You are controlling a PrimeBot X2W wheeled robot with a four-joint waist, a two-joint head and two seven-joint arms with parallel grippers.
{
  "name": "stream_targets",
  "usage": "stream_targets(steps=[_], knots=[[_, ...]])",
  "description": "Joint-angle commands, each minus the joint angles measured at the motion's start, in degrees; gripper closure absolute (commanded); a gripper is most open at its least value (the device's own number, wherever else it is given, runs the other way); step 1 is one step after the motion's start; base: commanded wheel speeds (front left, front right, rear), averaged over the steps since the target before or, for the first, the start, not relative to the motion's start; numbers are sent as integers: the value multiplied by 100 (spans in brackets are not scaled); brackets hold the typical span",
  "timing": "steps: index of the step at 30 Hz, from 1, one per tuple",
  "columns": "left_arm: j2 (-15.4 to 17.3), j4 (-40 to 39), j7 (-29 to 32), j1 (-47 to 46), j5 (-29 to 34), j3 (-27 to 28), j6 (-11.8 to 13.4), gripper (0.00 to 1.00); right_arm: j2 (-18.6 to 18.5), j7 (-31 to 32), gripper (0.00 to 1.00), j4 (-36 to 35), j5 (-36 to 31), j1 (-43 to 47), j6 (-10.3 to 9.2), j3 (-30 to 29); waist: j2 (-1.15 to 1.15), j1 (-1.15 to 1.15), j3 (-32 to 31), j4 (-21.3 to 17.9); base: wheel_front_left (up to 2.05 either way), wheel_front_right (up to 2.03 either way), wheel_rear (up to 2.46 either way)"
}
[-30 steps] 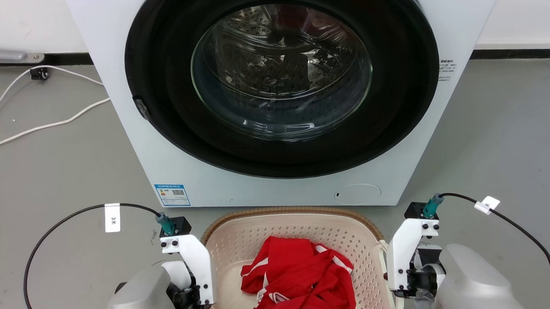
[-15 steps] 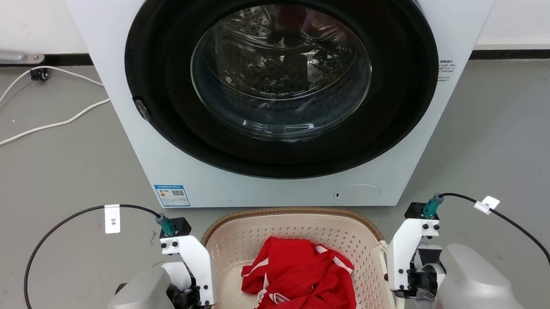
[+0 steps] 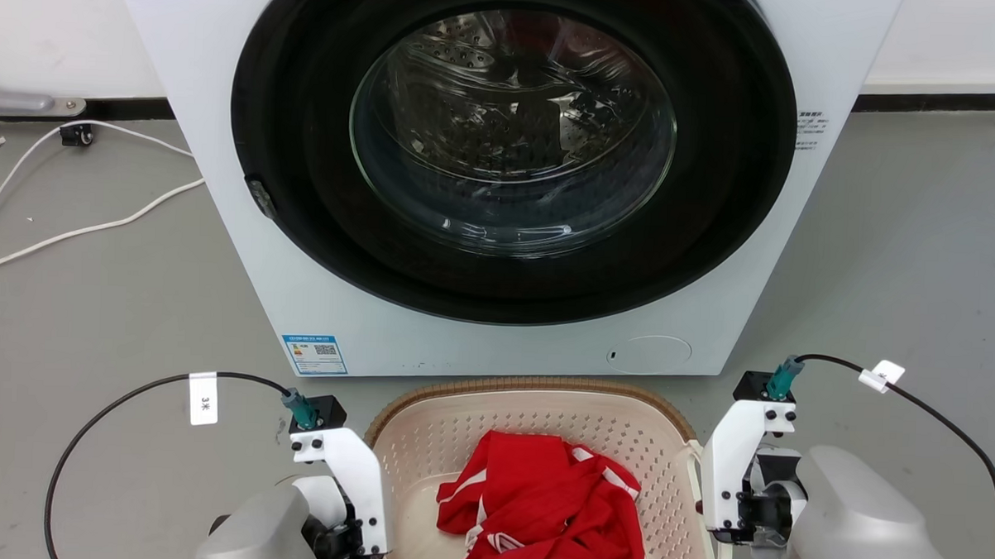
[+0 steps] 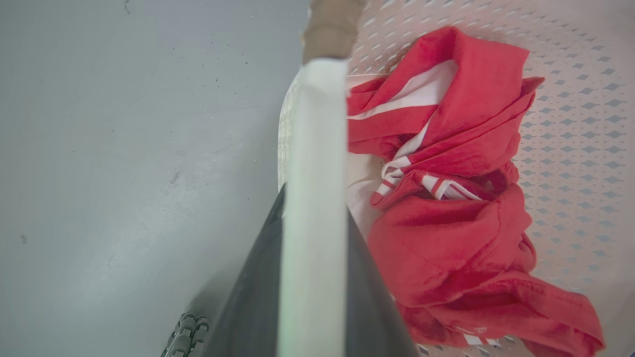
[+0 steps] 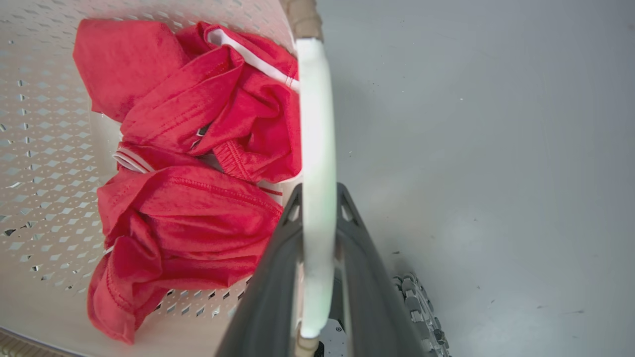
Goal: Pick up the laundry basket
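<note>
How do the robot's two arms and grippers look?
The left forearm and right forearm are rounded silver-grey shells with white wrist brackets. A black cable with a white tag enters each wrist through a teal plug. The left gripper and right gripper have long dark fingers.

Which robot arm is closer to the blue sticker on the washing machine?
Left. The left end effector clamps the left handle of the laundry basket, on the same side as the blue sticker; the right end effector clamps the right handle, across the basket.
</note>
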Motion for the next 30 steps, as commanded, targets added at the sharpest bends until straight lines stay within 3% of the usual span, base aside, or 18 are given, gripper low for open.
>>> stream_targets(steps=[1,30], knots=[[-49,-41,-13,66,-28,-17,-78,100,49,21,100,-21,-49,62,16,-20,0,0,-7,1,0,0,0],[-6,-62,-100,112,-274,-268,-77,100,107,73,100,-21,-328,124,16,-338,0,0,-25,-16,0,0,0]])
